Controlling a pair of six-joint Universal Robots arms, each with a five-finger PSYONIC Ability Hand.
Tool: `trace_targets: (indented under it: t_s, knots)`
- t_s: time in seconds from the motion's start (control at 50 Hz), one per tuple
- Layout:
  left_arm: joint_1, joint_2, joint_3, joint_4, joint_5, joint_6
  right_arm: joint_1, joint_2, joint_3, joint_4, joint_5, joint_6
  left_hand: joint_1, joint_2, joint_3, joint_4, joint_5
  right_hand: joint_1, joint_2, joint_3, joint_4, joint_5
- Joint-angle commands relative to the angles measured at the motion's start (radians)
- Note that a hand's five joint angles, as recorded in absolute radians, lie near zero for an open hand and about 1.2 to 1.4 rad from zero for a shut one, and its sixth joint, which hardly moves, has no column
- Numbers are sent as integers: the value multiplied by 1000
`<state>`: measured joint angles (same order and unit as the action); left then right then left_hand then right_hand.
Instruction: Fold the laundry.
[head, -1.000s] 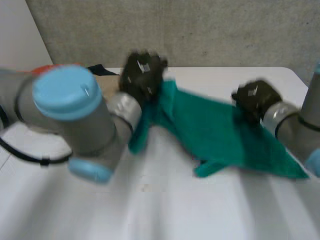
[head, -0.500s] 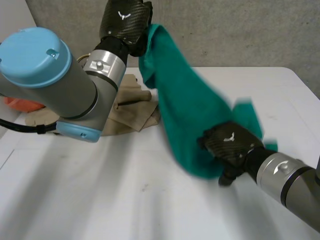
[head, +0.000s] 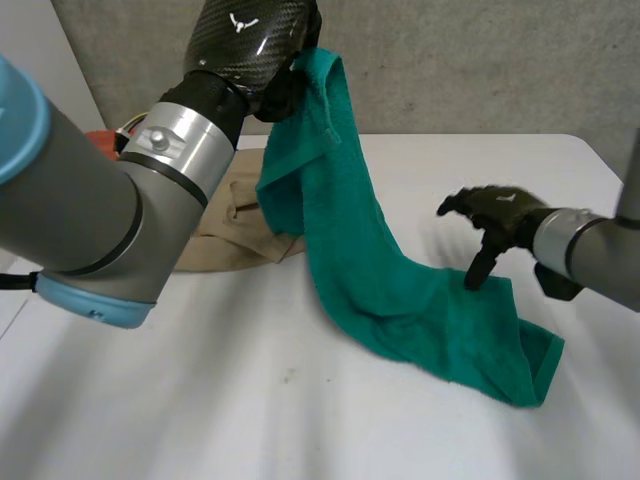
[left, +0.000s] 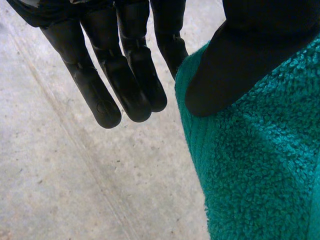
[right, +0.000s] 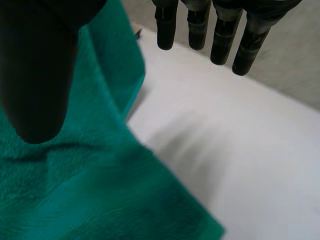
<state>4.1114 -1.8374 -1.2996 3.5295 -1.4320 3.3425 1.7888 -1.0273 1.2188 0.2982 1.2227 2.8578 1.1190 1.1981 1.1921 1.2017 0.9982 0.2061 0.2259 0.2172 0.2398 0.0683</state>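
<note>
Green terry towel (head: 380, 260): long axis slants from top corner pinched in raised left hand (head: 255, 45) down to slack end on white table (head: 200, 400), just under right hand (head: 495, 215), fingers spread, empty.

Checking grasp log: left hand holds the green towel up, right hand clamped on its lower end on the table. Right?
No. The right hand is open over the lower end of the green towel, fingers straight, not clamped: see the right wrist view. The left hand holds it up.
</note>
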Motion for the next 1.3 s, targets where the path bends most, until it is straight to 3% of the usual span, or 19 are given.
trace_targets:
  t_s: [0.02,0.1,0.18,0.2,0.32,0.42,0.5,0.56,0.66,0.74,0.88,0.98,1.02,1.08,1.22,1.3]
  knots:
    - [-3,63,-24,0,31,2,4,205,-128,27,-92,-8,277,198,204,195,223,-32,-51,-43,-65,-68]
    - [0,66,-23,3,35,2,7,294,-196,71,-86,-12,277,198,204,195,223,51,32,40,18,15]
    - [7,64,-17,6,36,2,18,329,-246,93,-55,-12,277,198,204,195,223,675,655,664,642,639]
    - [9,64,-15,6,36,2,18,329,-266,90,-36,-18,277,198,204,195,223,1185,1165,1174,1151,1148]
    - [17,27,43,14,32,2,18,268,-364,-9,92,-8,277,198,204,195,223,1190,1170,1179,1156,1153]
    - [59,-78,178,37,6,2,15,98,-310,-372,222,-14,277,198,204,195,223,1190,1170,1179,1156,1153]
    - [116,-138,276,52,-54,-1,9,-29,-188,-609,261,-20,277,198,204,195,223,1190,1170,1179,1156,1153]
    - [133,-164,306,87,-74,-20,15,-95,-107,-671,248,-28,277,198,204,195,223,1190,1170,1179,1156,1153]
    - [136,-171,205,138,-62,-78,11,-171,45,-663,213,-67,277,198,204,195,223,1190,1170,1179,1156,1153]
    - [132,-167,64,141,-1,-86,7,-180,172,-630,176,-101,277,198,204,195,223,1190,1170,1179,1156,1153]
    - [133,-167,-226,140,77,-80,11,-168,398,-544,109,-279,277,198,204,195,223,1190,1170,1179,1156,1153]
    - [138,-171,-371,137,79,-72,12,-129,511,-542,106,-429,254,175,181,172,201,1190,1170,1179,1156,1153]
    - [139,-171,-401,135,79,-66,11,-123,534,-539,115,-468,143,64,70,60,89,1190,1170,1179,1156,1153]
    - [141,-160,-460,117,79,-29,7,-123,557,-538,119,-471,-217,-296,-290,-300,-271,1116,1096,1104,1082,1079]
    - [142,-71,-487,-39,71,74,-8,-181,594,-534,120,-436,-538,-617,-611,-621,-592,1018,998,1007,984,981]
    - [139,-39,-475,-121,59,75,-12,-200,604,-534,116,-393,-656,-735,-729,-738,-709,1015,995,1004,981,978]
